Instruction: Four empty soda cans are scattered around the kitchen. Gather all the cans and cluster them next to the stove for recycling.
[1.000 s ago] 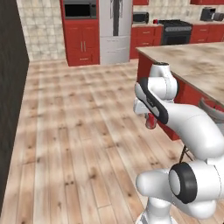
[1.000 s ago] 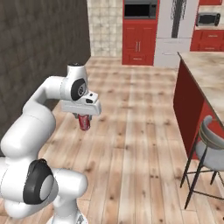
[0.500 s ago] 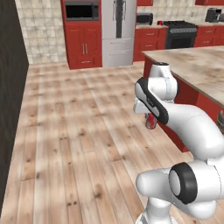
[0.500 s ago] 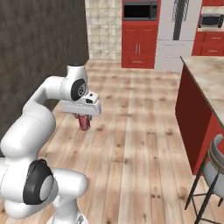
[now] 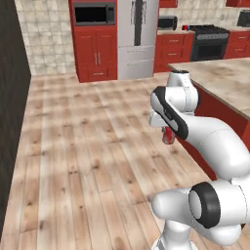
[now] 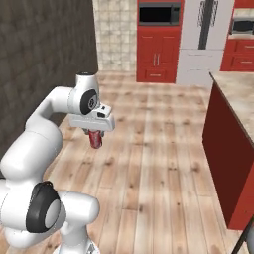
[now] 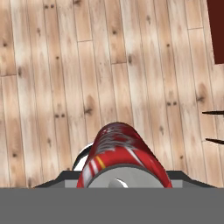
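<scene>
The gripper [image 6: 95, 133] is clamped on a red soda can [image 6: 95, 139], which hangs upright below the hand, clear of the wood plank floor [image 6: 149, 163]. In the left base view the same can [image 5: 168, 135] shows just beneath the white wrist, partly hidden by the arm, in front of the red side of the marble-topped island counter [image 5: 222, 80]. In the hand view the can [image 7: 120, 151] occupies the lower centre, its red body with white and yellow markings running away from the camera above the floor planks [image 7: 57, 78]; the gripper's fingers show on either side of the can there. A dark red panel corner [image 7: 216, 30] sits at the upper right of that view. Along the far wall, the left base view shows the black stove [image 5: 210, 41] set between red cabinets, well apart from the held can. Left of it stand a stainless refrigerator [image 5: 136, 39] and a tall red cabinet with a built-in microwave [image 5: 93, 14]. A small red object rests on the counter just beside the stove; it is too small to identify.
</scene>
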Motion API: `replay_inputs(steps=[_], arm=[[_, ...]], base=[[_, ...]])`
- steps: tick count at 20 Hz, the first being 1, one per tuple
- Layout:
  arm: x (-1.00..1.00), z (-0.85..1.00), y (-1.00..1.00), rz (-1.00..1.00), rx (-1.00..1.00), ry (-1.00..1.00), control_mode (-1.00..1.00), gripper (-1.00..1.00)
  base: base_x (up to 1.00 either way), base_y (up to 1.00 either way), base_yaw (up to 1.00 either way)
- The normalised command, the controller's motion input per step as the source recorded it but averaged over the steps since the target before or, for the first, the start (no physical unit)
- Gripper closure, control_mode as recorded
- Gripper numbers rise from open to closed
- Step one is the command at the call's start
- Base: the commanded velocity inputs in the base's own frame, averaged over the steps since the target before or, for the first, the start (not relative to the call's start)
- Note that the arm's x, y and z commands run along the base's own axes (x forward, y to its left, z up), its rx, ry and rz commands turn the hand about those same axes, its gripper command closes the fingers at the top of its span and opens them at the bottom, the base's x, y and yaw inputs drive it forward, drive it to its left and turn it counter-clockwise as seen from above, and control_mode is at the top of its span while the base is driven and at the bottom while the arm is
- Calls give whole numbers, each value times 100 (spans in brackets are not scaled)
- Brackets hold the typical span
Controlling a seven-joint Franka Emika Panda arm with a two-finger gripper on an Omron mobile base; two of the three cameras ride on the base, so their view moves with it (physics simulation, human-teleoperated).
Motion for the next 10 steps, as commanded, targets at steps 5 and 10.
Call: replay_inputs(steps=[5, 10], arm=[[0, 0, 0, 0, 0, 0, 100, 100], [0, 0, 0, 0, 0, 0, 100, 100]], base=[[100, 0, 0], [100, 0, -1]])
